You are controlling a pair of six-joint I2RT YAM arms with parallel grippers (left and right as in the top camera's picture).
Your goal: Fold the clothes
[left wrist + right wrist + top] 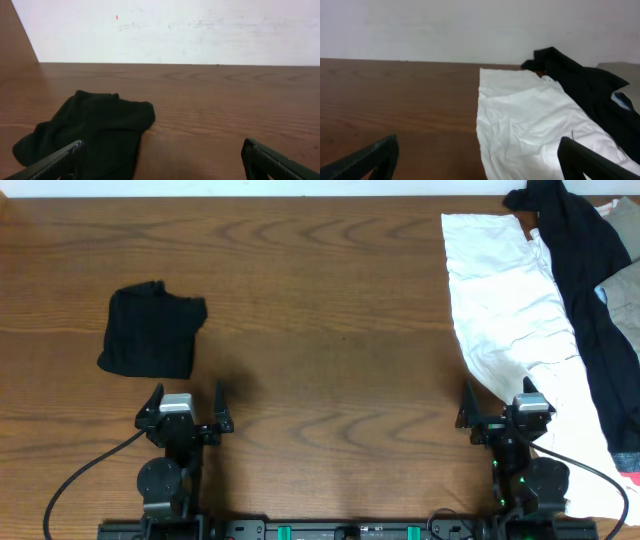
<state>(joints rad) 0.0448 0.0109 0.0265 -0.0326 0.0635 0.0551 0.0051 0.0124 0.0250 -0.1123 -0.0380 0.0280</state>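
Note:
A wrinkled white shirt (505,310) lies spread along the right side of the table, also seen in the right wrist view (530,125). A loose black garment (590,270) (585,85) lies over its far right part. At the left rests a small folded black garment (150,330) (95,125). My left gripper (188,395) (162,155) is open and empty, just in front of the folded black piece. My right gripper (497,402) (477,152) is also open and empty. It hovers at the white shirt's near left edge, its right finger over the fabric.
A grey-beige cloth (625,295) lies at the right edge beside the black garment. A bit of reddish fabric (630,477) shows at the lower right. Bare brown wooden tabletop (330,330) spans the middle. A white wall stands behind the table's far edge.

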